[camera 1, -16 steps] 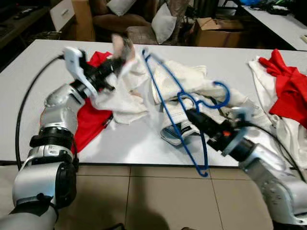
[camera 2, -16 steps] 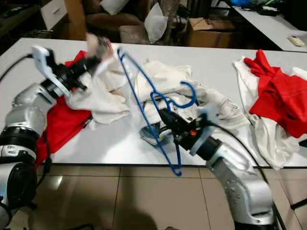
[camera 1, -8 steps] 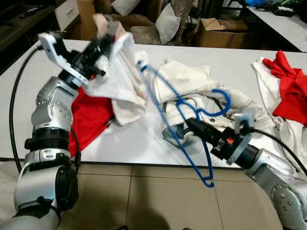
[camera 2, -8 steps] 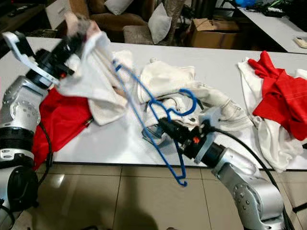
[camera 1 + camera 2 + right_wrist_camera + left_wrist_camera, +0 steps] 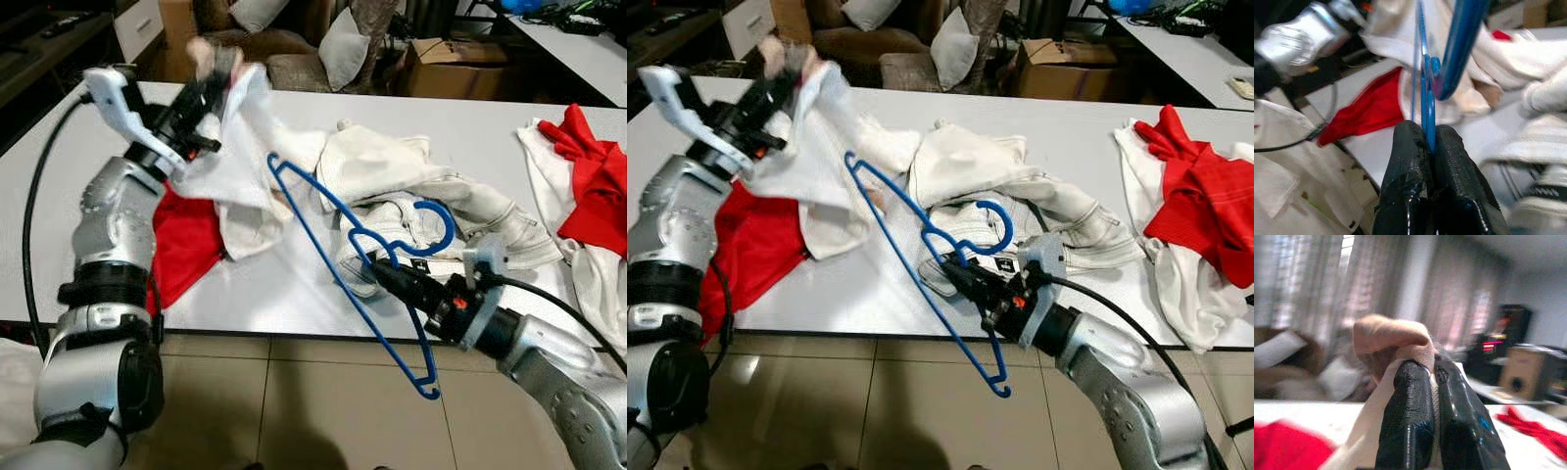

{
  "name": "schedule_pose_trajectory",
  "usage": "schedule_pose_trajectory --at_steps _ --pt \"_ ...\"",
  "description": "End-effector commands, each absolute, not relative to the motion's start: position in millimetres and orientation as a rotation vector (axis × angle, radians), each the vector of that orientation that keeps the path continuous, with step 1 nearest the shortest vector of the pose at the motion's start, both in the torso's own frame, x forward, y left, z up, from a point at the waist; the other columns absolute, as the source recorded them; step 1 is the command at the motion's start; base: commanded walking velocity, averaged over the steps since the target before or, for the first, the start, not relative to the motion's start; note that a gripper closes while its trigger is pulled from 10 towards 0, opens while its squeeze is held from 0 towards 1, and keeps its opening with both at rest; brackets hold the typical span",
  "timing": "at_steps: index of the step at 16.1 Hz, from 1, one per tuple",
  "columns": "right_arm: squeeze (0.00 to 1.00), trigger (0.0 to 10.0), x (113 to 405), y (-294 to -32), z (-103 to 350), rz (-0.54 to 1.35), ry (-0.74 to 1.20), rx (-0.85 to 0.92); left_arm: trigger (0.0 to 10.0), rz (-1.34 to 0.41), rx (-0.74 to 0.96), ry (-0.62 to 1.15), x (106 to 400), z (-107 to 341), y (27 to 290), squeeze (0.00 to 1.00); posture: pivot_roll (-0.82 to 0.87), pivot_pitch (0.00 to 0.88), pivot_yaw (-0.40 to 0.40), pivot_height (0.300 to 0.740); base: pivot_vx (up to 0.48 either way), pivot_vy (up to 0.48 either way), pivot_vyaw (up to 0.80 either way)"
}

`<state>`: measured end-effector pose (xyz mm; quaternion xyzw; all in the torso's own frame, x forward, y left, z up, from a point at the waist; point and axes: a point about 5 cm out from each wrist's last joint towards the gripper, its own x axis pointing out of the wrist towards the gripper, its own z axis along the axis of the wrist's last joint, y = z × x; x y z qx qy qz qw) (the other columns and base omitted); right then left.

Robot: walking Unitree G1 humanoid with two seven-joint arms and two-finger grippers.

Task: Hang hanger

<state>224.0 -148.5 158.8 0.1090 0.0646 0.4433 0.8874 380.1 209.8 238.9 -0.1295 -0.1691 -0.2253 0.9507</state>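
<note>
White cloth is hanging from the left gripper [image 5: 217, 70], which is lifting a white garment [image 5: 235, 157] off the far left of the table [image 5: 470, 122], probably so an opening falls loose for the hanger to enter. To the near right, the right gripper [image 5: 380, 277] is pinching the blue hanger [image 5: 343, 269] close under its hook, holding the frame tilted, one shoulder pointing up toward the raised garment and the other dipping past the near table edge. A red cloth [image 5: 186, 245] is lying under the left arm, a heap of white clothes [image 5: 411, 186] mid-table, and more red clothing [image 5: 598, 181] at the far right.

From the right eye the arrangement is reading the same, the hanger's upper tip sitting just beside the hanging cloth without clearly being inside it.

Along the left wrist, both black fingers [image 5: 1410, 421] are pressing together on a fold of the white garment, bunched above their tips.

Along the right wrist, the fingers [image 5: 1405, 166] are squeezing shut on the thin blue wire, with the hook curving beyond them.
</note>
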Motion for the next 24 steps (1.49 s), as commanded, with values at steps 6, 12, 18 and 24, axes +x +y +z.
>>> schedule_pose_trajectory --at_steps 6,12,18,24 --pt "0.00 10.0 217 -147 143 0.930 0.262 0.131 0.0 -0.481 -0.264 -0.443 387 286 193 0.00 -0.06 0.000 0.030 0.740 0.000 0.000 0.00" --pt "0.00 10.0 242 -120 135 0.878 0.223 0.123 0.0 -0.609 -0.254 -0.420 373 305 168 0.00 -0.04 0.000 0.048 0.740 0.000 0.000 0.00" --pt "0.00 10.0 267 -118 138 0.716 0.177 0.141 0.0 -0.603 -0.269 -0.423 370 326 172 0.00 -0.03 0.000 0.063 0.740 0.000 0.000 0.00" --pt "0.00 10.0 305 -111 117 0.623 0.307 0.218 0.0 -0.602 -0.319 -0.455 363 341 175 0.00 -0.02 0.000 0.037 0.740 0.000 0.000 0.00"
